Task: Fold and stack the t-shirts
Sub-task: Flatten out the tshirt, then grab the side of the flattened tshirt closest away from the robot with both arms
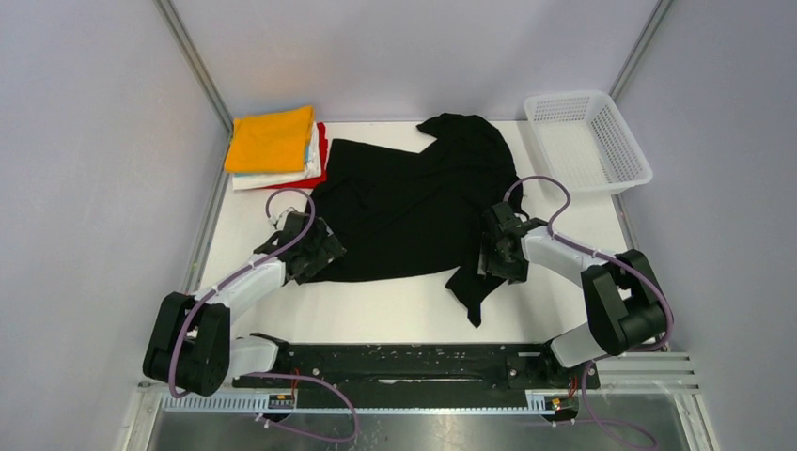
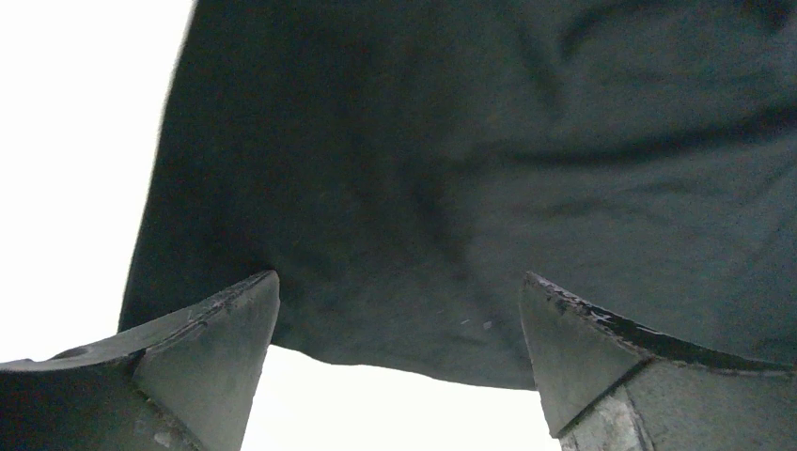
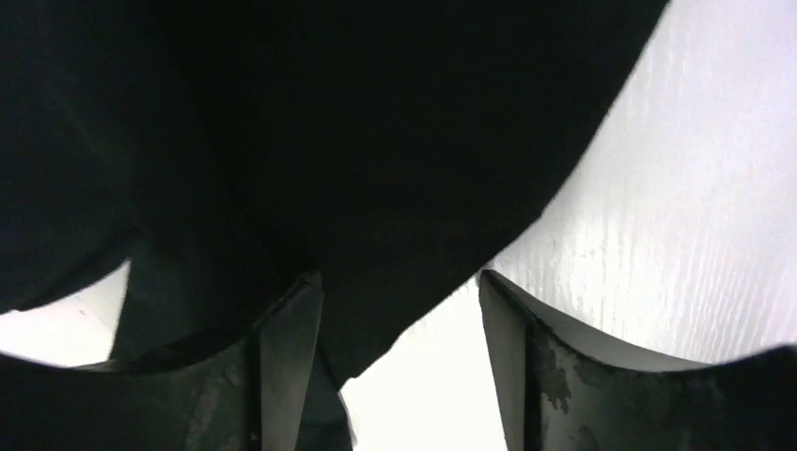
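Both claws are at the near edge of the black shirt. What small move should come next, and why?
Probably close the left claw on the edge of the black t-shirt. Its jaws stand wide open with the cloth edge lying between them. The right claw is also open at the shirt's other side, so nothing is gripped yet for folding.

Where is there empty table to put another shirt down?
Bare table runs along the near side, between the arm bases and the black t-shirt. There is a smaller patch on the near side of the basket. The far left is crowded: the folded stack lies right beside the black t-shirt.
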You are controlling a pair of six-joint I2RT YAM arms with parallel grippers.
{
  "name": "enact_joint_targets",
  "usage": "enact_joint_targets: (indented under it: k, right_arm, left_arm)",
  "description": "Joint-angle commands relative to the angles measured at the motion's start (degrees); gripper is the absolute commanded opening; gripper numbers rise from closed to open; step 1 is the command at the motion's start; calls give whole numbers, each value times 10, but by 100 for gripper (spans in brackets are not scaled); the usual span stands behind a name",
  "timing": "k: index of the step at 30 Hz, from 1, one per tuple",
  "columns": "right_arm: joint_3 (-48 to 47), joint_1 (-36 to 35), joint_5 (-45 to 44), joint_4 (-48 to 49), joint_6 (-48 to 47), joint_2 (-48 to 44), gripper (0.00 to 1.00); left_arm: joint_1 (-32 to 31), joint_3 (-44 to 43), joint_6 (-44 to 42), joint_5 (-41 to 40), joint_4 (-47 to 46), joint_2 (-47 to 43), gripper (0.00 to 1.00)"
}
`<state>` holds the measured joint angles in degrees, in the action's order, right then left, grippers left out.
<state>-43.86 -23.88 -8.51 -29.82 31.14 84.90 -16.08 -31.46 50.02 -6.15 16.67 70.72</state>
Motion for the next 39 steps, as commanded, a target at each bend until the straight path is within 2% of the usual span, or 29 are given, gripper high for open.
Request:
enact_joint_targets:
  k: [1,5,7,9,12,16,21,25,26,28,30,33,39]
  right_arm:
    - [-29,3,0,10,0,19,61]
    - [-19,6,-11,0,-5,6,37]
    - [-12,16,-12,1,-15,0,15]
    - [-9,30,-25,-10,-22,-6,0]
    - [-9,56,-21,-30,-33,-32,0]
    - [-38,72,-89,-120,-44,-73,0]
    - [-52,80,-121,-173,-44,-98,18]
    - [-62,81,-153,-189,-28,-110,29]
    - [-64,81,-162,-192,-25,-116,35]
    - [-68,81,-173,-194,-28,-132,48]
    - [-70,81,-175,-189,-42,-156,68]
    - [-46,81,-121,-142,-65,-218,98]
    - [36,81,-105,-41,-48,-355,100]
  left_arm:
    - [2,-30,8,20,-53,52,99]
    - [7,-32,10,25,-66,80,99]
    - [11,-32,9,26,-67,90,99]
    - [18,-32,7,29,-67,98,99]
    - [27,-33,4,36,-66,101,99]
    - [29,-33,7,33,-47,93,99]
    - [29,-23,10,45,-31,62,99]
    - [29,-20,10,17,14,9,99]
    - [29,-20,11,8,26,-7,99]
    - [29,-18,15,-13,51,-49,99]
    - [29,-13,22,-41,76,-84,99]
    - [30,-8,42,-95,122,-121,99]
    - [36,10,90,-133,150,-116,99]
